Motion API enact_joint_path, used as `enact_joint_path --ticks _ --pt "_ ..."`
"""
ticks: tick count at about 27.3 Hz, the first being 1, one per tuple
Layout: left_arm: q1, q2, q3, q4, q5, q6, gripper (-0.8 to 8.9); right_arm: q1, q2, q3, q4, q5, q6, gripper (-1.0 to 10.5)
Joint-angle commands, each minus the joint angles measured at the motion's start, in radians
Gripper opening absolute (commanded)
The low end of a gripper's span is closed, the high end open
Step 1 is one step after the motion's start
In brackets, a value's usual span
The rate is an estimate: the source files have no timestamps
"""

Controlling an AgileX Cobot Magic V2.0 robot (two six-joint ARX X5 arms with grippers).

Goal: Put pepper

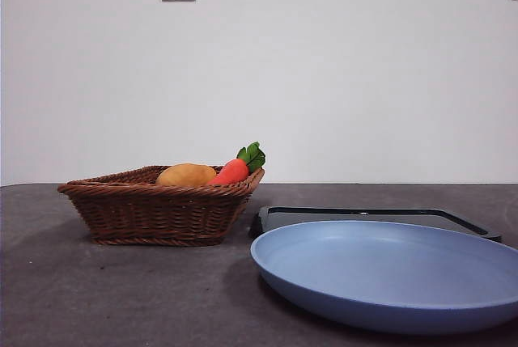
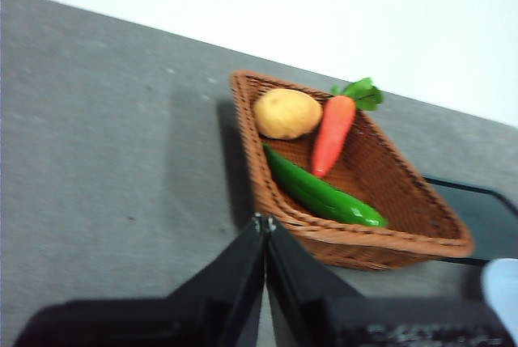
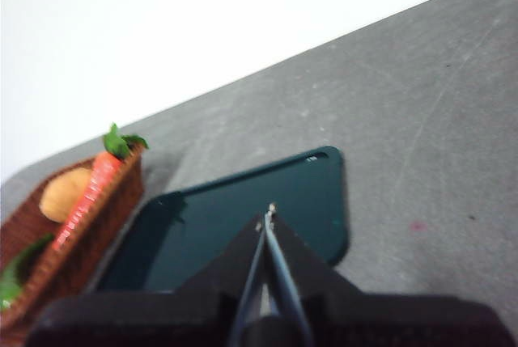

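The pepper (image 2: 324, 193) is long, glossy and green, lying inside the brown wicker basket (image 2: 429, 242) beside an orange carrot (image 2: 332, 133) and a yellow potato (image 2: 287, 112). My left gripper (image 2: 265, 222) is shut and empty, held out nearly level short of the basket. In the right wrist view a sliver of the pepper (image 3: 10, 281) shows inside the basket (image 3: 73, 258). My right gripper (image 3: 268, 213) is shut and empty short of a dark green tray (image 3: 243, 217). In the front view the basket (image 1: 154, 209) hides the pepper; neither arm appears there.
A large blue plate (image 1: 388, 270) lies at the front right, with the dark tray (image 1: 372, 213) just behind it. The carrot (image 1: 235, 169) and potato (image 1: 186, 175) stick up above the basket rim. A white wall stands behind the grey table.
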Motion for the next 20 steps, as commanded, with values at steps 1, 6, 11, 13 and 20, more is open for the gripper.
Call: enact_joint_path --ticks 1,6,11,13,20 --pt "0.002 0.016 0.064 -0.008 0.024 -0.042 0.07 0.002 0.022 0.068 0.019 -0.003 0.038 0.1" --pt "0.002 0.118 0.180 -0.077 0.023 -0.040 0.07 0.002 0.120 0.193 0.004 -0.006 0.035 0.1" --pt "0.002 0.267 0.304 -0.127 0.060 -0.027 0.07 0.004 0.267 0.365 -0.111 -0.068 -0.010 0.1" --pt "0.002 0.334 0.360 -0.158 0.097 -0.007 0.07 0.005 0.335 0.447 -0.191 -0.120 -0.050 0.1" --pt "0.002 0.536 0.559 -0.324 0.231 0.133 0.07 0.025 0.554 0.724 -0.572 -0.214 -0.243 0.1"
